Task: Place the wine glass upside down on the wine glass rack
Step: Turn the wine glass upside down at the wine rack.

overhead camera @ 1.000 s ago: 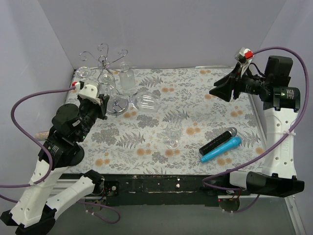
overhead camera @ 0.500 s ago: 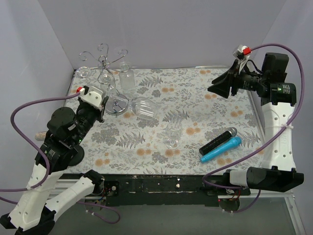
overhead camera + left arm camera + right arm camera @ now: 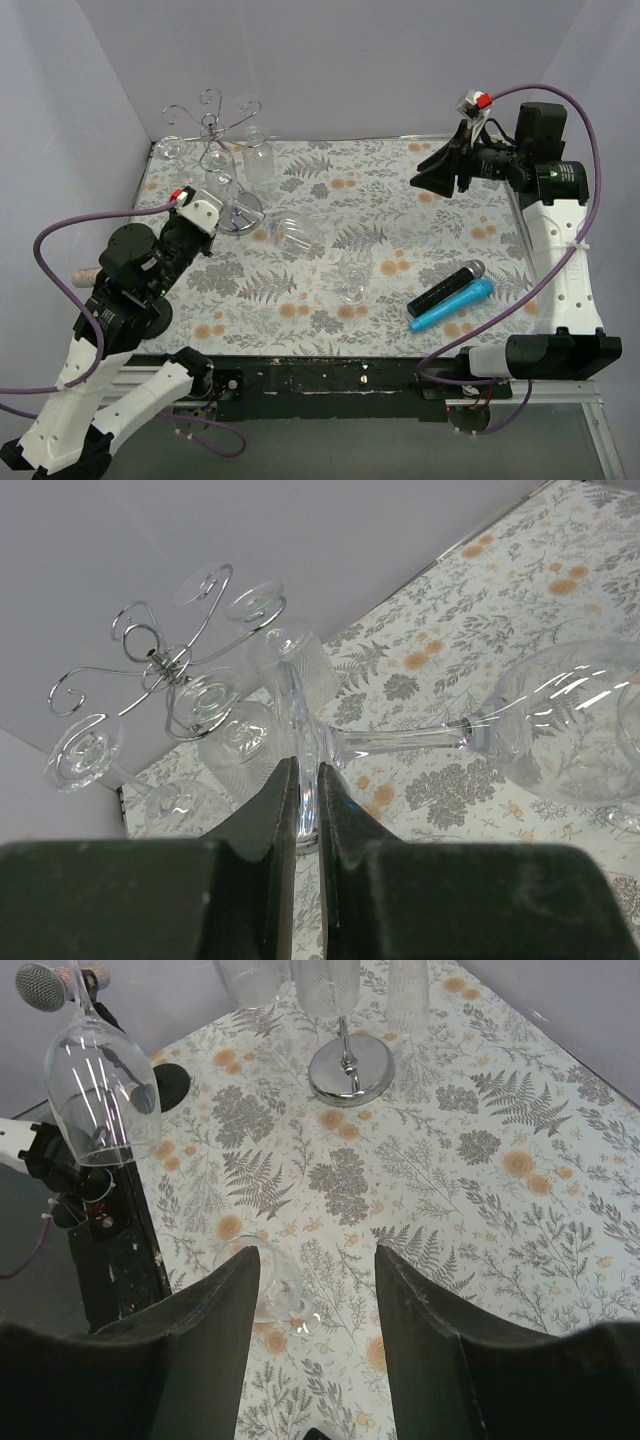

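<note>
Near the rack (image 3: 152, 658), the left gripper (image 3: 303, 780) pinches the glass (image 3: 570, 725) by its foot and should tip it slowly; the right gripper (image 3: 318, 1280) is open.

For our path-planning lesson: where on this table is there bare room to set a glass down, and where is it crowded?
Bare: mid-back, between the rack and the right gripper; front-left, between the left arm and the loose glass. Crowded: back-left, around the rack and the held wine glass; front-right, by the microphones.
</note>
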`<state>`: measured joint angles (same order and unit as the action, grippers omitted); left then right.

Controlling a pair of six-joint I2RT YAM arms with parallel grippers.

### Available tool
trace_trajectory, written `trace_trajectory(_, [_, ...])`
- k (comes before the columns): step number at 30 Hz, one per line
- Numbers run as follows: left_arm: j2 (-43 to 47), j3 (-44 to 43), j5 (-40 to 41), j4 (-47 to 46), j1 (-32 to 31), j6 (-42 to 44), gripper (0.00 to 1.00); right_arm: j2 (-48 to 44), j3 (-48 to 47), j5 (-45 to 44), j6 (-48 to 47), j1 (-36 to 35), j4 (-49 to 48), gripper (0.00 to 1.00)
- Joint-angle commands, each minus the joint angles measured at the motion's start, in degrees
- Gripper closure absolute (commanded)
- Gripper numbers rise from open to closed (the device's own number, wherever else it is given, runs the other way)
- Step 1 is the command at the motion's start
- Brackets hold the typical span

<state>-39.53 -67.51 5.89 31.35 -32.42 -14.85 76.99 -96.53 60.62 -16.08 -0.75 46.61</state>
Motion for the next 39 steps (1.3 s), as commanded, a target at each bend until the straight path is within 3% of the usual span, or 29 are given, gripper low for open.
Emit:
trace_trajectory(1, [1.03,0.53,-2.55,-3.49,-0.27,1.67,1.00,0.53,-1.64,-0.06,2.10,-1.79,-3.80,0.43])
trace_trajectory(39, [-7.14,-0.43,1.23,-1.91,-7.74,9.75,1.00,5.45,-0.41,2.40,9.66,-4.52,-12.51,0.43])
